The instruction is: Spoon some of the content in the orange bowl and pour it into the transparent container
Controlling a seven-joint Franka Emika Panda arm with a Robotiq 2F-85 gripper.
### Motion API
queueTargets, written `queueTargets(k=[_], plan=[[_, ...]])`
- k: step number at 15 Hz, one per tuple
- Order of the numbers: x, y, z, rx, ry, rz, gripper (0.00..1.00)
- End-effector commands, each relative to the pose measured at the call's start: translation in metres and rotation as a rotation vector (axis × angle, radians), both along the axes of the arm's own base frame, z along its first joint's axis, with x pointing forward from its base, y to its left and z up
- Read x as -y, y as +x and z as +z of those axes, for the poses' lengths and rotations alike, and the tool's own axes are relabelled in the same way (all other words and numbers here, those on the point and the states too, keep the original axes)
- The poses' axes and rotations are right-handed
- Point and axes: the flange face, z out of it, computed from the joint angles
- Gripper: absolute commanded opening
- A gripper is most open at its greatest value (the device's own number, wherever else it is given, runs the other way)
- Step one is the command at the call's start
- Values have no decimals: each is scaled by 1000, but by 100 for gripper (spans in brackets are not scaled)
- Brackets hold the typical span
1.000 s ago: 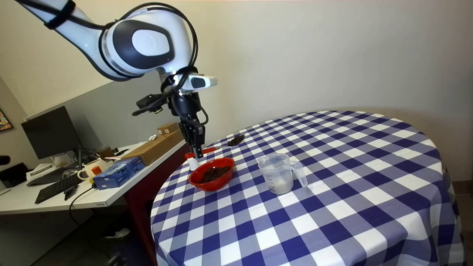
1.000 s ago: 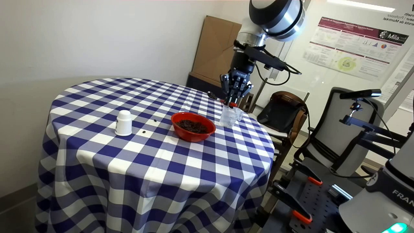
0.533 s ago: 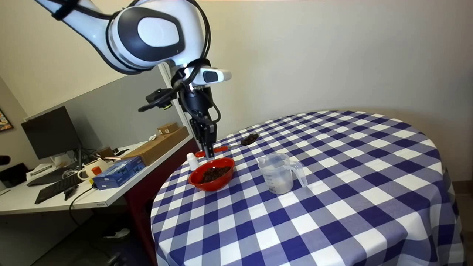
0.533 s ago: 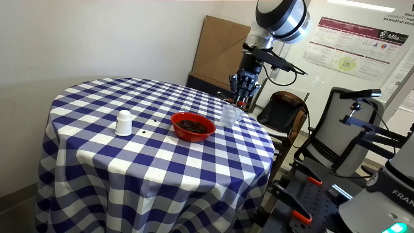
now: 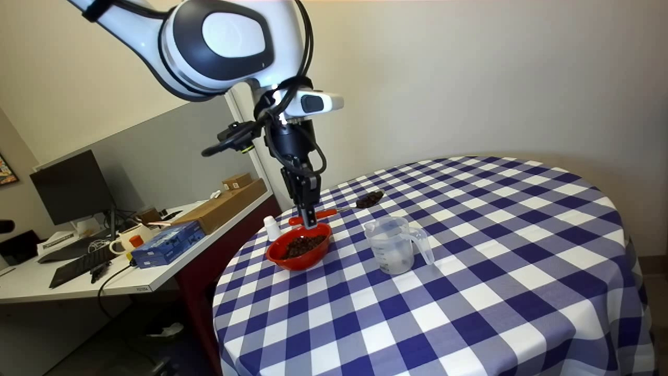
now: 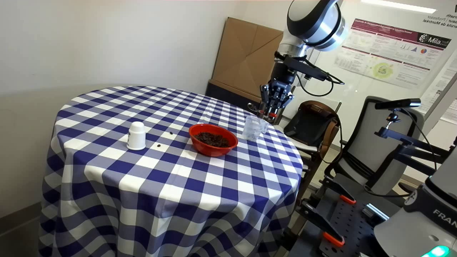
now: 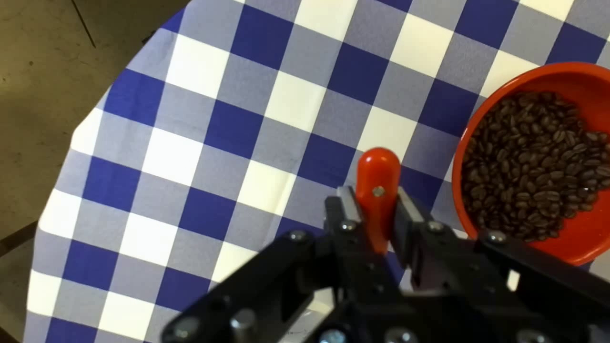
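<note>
Dark jaws grip the glossy red handle (image 7: 378, 212) of a spoon (image 5: 342, 209) in the air beside the red-orange bowl (image 5: 308, 261). The hold falls partway along the handle, presumably to let the metal head reach clear of the jaws, and the spoon lies close to level, likely so its load of dark beans (image 5: 369, 199) stays aboard. The scooping appears done, the pouring not.

Lower down, the smooth round bowl holds the main supply of beans (image 7: 529, 166), small, oval and creased, coffee by their look. Beside the bowl, apart from it, the transparent container (image 5: 394, 250) stands upright on the table (image 5: 501, 256), a clear plastic measuring jug; no beans show through its wall. Its spot near the bowl perhaps keeps the carry short. Whether the spoon's head is over its mouth, the angles do not settle.

On the bowl's other side stands a round-topped white bottle (image 6: 136, 137), with two dark specks (image 6: 159, 145), possibly strays, on the blue-and-white checks between. Well beyond the bowl in an exterior view, a white desk (image 5: 31, 286) carries a blue cardboard-like box (image 5: 167, 245) and a flat black monitor (image 5: 72, 188).
</note>
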Motion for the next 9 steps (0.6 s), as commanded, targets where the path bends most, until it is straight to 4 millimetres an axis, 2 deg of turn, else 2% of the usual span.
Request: queueTargets(k=[1, 9], plan=[[12, -4, -1, -14, -4, 6, 10], [26, -9, -9, -33, -13, -12, 10]])
